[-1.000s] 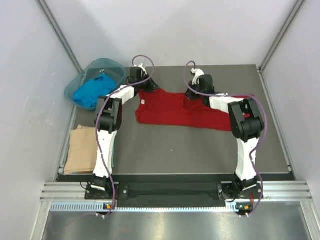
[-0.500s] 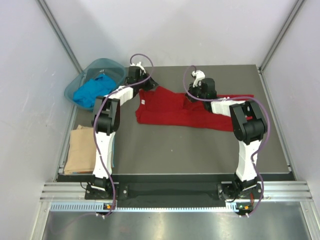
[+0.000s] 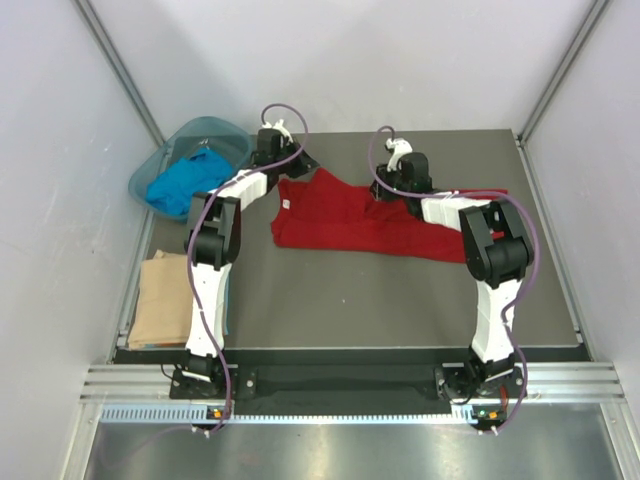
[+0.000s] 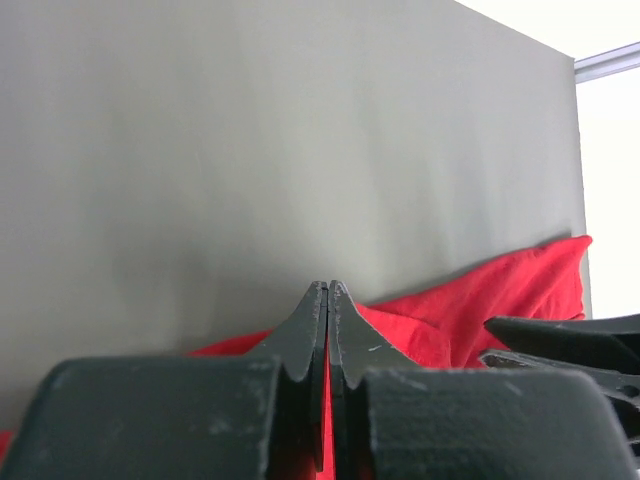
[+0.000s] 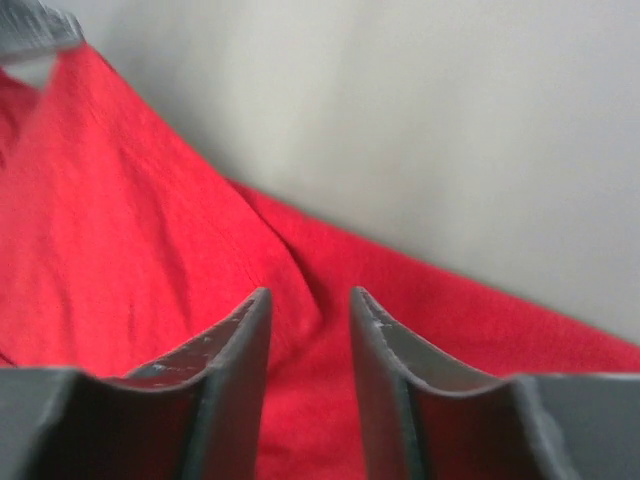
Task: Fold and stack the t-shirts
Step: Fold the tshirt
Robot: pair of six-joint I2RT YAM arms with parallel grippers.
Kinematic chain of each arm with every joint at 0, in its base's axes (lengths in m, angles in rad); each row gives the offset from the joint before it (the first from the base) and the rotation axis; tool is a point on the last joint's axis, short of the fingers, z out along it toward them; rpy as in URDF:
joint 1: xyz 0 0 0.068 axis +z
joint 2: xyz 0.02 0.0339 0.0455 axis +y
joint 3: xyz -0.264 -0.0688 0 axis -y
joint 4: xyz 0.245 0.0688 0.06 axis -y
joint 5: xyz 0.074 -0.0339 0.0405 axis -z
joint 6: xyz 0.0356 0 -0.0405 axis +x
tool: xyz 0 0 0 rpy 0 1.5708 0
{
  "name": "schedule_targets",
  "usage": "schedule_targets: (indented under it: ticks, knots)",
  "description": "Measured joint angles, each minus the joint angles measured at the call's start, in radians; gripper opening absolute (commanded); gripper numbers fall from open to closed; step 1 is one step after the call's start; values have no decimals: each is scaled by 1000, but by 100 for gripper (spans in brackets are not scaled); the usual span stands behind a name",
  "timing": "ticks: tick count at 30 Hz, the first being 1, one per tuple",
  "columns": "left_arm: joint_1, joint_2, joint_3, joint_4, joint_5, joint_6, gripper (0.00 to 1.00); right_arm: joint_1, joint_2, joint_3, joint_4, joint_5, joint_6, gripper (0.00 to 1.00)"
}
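- Top external view: the dark surface (image 3: 350, 290) carries the deep red t-shirt (image 3: 340, 222), lying crumpled across its far half.
- Beside the far left corner, the teal basin (image 3: 143, 172) holds the bright blue t-shirt (image 3: 185, 185).
- Folded flat, the tan t-shirt (image 3: 160, 300) lies at the near left edge.
- Pinched together, the left tool (image 4: 328, 290) grips red cloth at the shirt's far left edge.
- Over the red cloth, the right tool (image 5: 308, 300) shows a narrow gap between its fingers.

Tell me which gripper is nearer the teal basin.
Left. The left gripper is shut on the red shirt at its far-left edge, just right of the basin. The right gripper is open over the shirt, farther right.
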Motion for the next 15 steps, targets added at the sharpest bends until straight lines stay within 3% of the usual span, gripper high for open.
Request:
schedule_targets:
  ticks: [1,3,15]
  knots:
    - [0,5,6,-1,0,0,0,0,4,23,-24,3,14,46]
    - [0,19,21,-1,1,-1,0,0,6,60,-55,10,50,48]
    - [0,71,42,-5,4,-1,0,0,36,147,-237,34,340,45]
